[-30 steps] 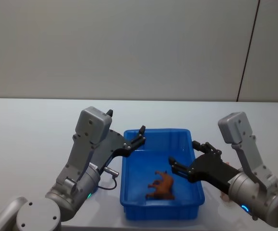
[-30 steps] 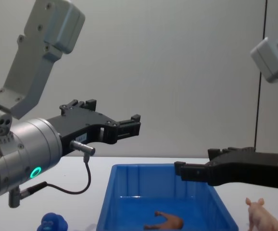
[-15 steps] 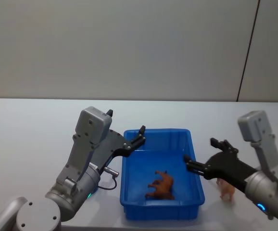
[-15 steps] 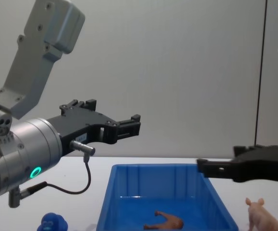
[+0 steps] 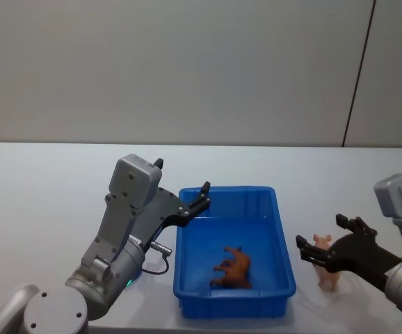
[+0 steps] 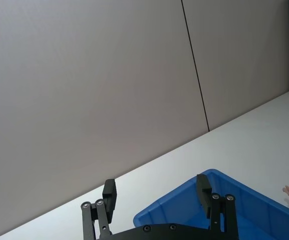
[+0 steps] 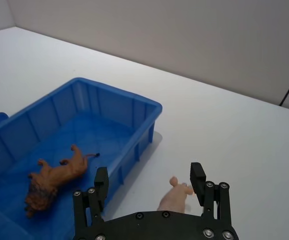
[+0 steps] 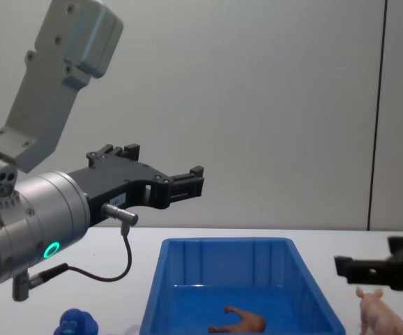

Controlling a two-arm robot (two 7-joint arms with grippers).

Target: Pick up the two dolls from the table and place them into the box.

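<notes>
Box sits mid-table with the brown animal lying on its side inside. The pig stands just right of it, under the right gripper, probably not touching. The left gripper hangs above the box's left edge, and the blue figure is bottom left.

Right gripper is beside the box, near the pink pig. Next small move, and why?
Probably lower the right gripper straight down around the pink pig: its fingers are open, the pig stands upright between them in the right wrist view, and the chest view shows it below them. The brown animal already lies in the box; the left gripper hangs open above its left rim.
</notes>
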